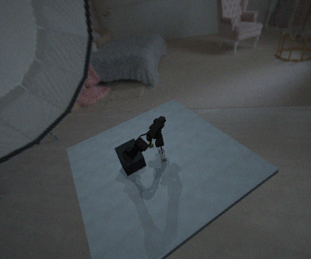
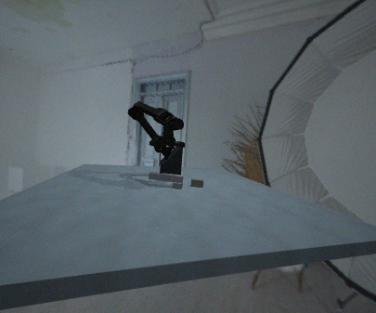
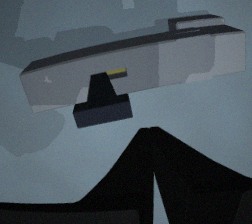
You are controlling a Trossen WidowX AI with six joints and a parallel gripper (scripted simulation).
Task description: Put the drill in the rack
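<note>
- The drill cannot be named with certainty; the likeliest candidate is a dark, stemmed piece (image 3: 102, 110) at the near long side of a long pale block (image 3: 136, 72) (image 1: 163, 155) (image 2: 165, 176), in the part of the tabletop (image 1: 213, 159) (image 2: 164, 229) near the arm's base (image 1: 133, 165) (image 2: 171, 165).
- In the wrist view its narrow stem points up the picture, across the block, and its broad foot points toward the gripper (image 3: 149, 136) (image 1: 160, 146) (image 2: 166, 154); whether that is the drill's true long axis is unclear.
- A yellow sliver (image 3: 117, 72) shows beside the stem top; what it belongs to is hard to make out.
- The block's long axis runs roughly along the tabletop's left edge in the top view, and roughly along the front edge in the exterior view.
- The gripper is closed, its tips meeting with nothing between them, pointing down near the block.
- A small olive block (image 1: 151, 145) (image 2: 197, 183) lies near the pale one, apart from it, well back from the tabletop's front edge in the exterior view.
- Key and rack cannot be told apart surely.
- The top view cuts off the tabletop's bottom corner; in the exterior view the fingers blur into the dark base.
</note>
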